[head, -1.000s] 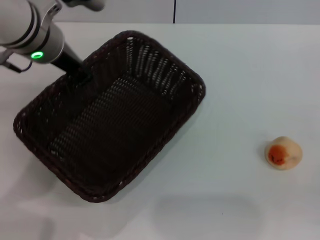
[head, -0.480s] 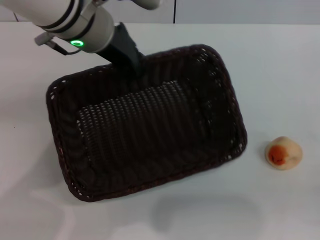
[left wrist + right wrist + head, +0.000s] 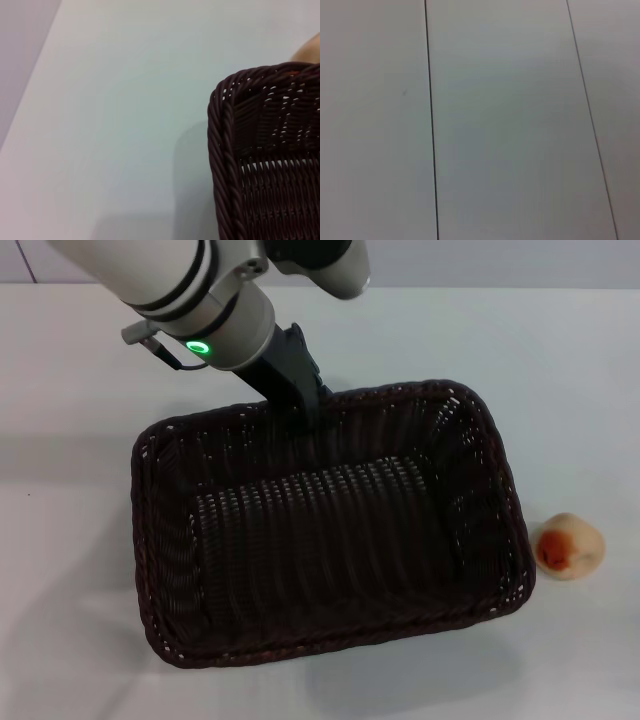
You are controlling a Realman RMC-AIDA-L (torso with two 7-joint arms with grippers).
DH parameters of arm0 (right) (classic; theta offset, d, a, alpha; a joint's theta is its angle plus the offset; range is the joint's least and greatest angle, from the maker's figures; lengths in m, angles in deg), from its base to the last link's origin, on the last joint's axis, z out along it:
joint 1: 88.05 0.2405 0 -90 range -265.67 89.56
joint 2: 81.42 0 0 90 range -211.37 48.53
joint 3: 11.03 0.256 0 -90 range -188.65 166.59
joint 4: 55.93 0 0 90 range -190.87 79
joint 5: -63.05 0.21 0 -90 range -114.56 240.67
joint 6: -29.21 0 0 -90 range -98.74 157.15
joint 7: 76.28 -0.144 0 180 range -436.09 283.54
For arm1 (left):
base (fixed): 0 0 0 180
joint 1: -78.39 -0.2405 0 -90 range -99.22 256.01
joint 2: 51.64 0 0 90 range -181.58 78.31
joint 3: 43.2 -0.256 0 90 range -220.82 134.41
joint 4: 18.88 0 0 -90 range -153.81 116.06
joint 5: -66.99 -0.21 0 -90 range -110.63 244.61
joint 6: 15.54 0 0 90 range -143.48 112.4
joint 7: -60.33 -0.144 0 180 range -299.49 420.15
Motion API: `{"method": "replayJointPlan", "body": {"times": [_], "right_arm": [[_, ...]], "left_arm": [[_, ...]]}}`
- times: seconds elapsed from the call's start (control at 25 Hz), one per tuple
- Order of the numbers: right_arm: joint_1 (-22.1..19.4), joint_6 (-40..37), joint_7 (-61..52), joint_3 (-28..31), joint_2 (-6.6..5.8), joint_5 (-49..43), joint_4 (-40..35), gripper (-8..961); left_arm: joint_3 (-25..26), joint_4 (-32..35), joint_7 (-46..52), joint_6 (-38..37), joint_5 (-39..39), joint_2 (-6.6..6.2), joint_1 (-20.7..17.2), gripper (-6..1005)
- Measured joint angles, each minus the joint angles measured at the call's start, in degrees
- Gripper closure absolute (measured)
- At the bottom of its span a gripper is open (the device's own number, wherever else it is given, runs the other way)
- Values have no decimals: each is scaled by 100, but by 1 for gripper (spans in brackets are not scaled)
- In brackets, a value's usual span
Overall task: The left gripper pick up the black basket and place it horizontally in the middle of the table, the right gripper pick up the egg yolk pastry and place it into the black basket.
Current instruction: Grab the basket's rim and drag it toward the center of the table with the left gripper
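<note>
The black basket (image 3: 330, 530) lies nearly horizontal over the middle of the white table (image 3: 560, 380), its long side running left to right. My left gripper (image 3: 306, 405) is shut on the basket's far rim, at the end of the white arm with the green ring. In the left wrist view a braided corner of the basket (image 3: 265, 165) fills the lower right. The egg yolk pastry (image 3: 569, 546) sits on the table just right of the basket's right end, apart from it. My right gripper is out of view.
The right wrist view shows only a plain pale surface with two thin dark lines (image 3: 431, 125). White table lies bare to the left of the basket and along the far edge.
The left gripper has swung the basket clockwise and carried it rightward, from a diagonal lie at the left to a nearly horizontal one in the middle. The pastry has not moved.
</note>
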Motion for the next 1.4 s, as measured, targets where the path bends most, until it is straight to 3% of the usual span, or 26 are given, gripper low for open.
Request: {"method": "replayJointPlan", "body": {"times": [0.64,0.92,1.32,1.4], "right_arm": [[18,-3,0,-9,0,0,0,179],[33,-2,0,-10,0,0,0,179],[33,-1,0,-16,1,1,16,180],[37,-1,0,-16,0,1,18,180]], "left_arm": [[-274,402,-542,-114,420,19,329,710],[-759,676,-508,-876,541,32,458,685],[-605,975,-560,-1270,923,5,588,649],[-576,935,-559,-1434,931,0,568,551]]}}
